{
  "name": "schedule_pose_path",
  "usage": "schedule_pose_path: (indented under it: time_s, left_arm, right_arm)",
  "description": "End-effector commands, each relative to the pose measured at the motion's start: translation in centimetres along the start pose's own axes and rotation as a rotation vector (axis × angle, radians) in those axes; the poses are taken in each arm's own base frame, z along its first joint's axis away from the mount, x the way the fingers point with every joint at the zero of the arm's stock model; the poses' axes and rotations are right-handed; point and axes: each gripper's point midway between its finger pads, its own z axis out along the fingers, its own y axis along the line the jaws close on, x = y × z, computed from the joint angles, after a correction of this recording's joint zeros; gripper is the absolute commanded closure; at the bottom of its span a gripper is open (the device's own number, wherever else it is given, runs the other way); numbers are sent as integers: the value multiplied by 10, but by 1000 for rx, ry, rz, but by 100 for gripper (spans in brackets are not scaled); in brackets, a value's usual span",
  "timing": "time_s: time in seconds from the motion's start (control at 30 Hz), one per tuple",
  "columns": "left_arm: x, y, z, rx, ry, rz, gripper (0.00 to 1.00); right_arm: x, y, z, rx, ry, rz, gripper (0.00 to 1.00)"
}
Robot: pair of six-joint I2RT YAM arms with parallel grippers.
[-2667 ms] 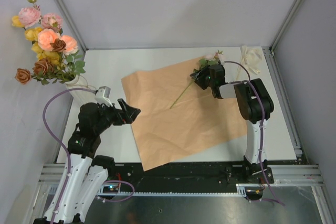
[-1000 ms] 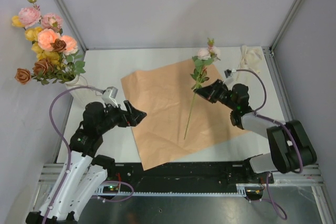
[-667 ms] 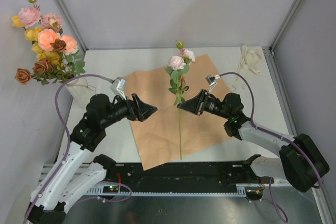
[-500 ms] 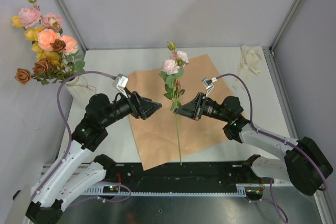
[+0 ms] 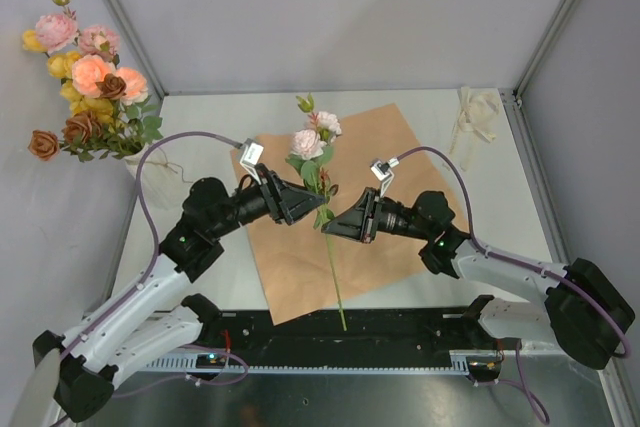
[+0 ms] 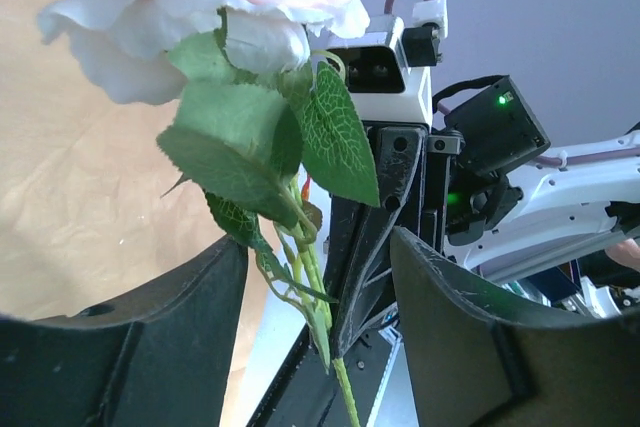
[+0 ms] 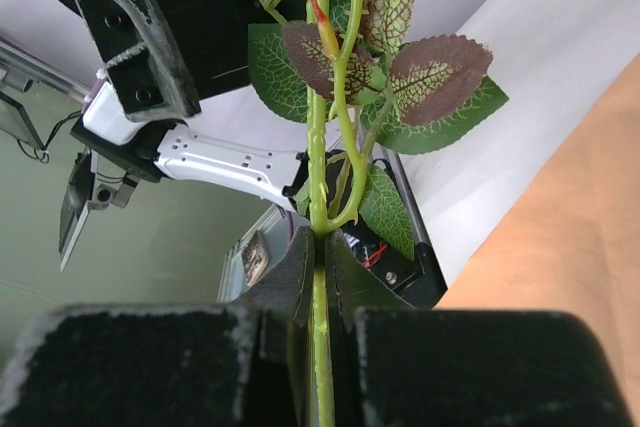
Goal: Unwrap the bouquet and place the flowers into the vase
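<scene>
Table (image 5: pixel 530 237): paper sheet (image 5: pixel 290 257) beneath held flower (image 5: pixel 306 143); ribbon (image 5: pixel 475 112) far right.

Flowers (image 5: pixel 90 72) in vase (image 5: pixel 158 175) far left, paper (image 5: pixel 400 147) mid-table, ribbon (image 5: pixel 475 117) far right, stem (image 5: pixel 331 262) over paper between left tool (image 5: pixel 302 203) and right tool (image 5: pixel 336 227)

Two claws: left claw (image 5: pixel 300 203) and right claw (image 5: pixel 335 225). One loose flower stem (image 5: pixel 333 267) carrying two pink blooms (image 5: pixel 307 143) and one green bud (image 5: pixel 305 103). One bunch of flowers (image 5: pixel 90 77) in one vase (image 5: pixel 148 159). One peach-orange paper sheet (image 5: pixel 390 147), one cream ribbon (image 5: pixel 472 117), one bench (image 5: pixel 520 227).
</scene>
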Motion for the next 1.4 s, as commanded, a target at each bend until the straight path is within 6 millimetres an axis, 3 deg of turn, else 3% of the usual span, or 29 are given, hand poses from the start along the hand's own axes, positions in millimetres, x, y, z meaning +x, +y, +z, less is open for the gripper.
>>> schedule_pose_path:
  time_s: [0.0,0.2,0.43,0.6,0.73,0.83,0.97,1.1,1.23,1.37]
  left_arm:
    - [-2,-18,5,74,5,10,38]
    - [10,-14,6,70,37,-7,47]
    - [18,-8,7,60,55,-20,67]
    - [22,-1,8,31,67,-26,95]
    - [18,4,8,-7,61,-4,100]
    - [9,8,5,-62,57,50,100]
    - [-18,13,-4,-159,-6,154,100]
    - [-53,16,-18,-265,-106,263,100]
    - [-101,22,-46,-433,-270,354,100]
    - [-152,30,-92,-662,-456,454,100]
  right_arm:
    - [-17,22,7,-60,-46,-65,100]
    - [-14,18,12,-58,-44,-49,100]
    - [-11,14,14,-47,-40,-35,100]
    - [-10,12,14,-36,-34,-30,97]
    - [-9,9,11,-8,-30,-31,84]
    - [-9,7,7,31,-36,-61,63]
    - [-13,-2,-7,153,-69,-133,35]
    - [-20,-6,-29,264,-112,-194,17]
    - [-31,-14,-55,386,-164,-248,5]
    - [-39,-24,-84,502,-211,-275,1]
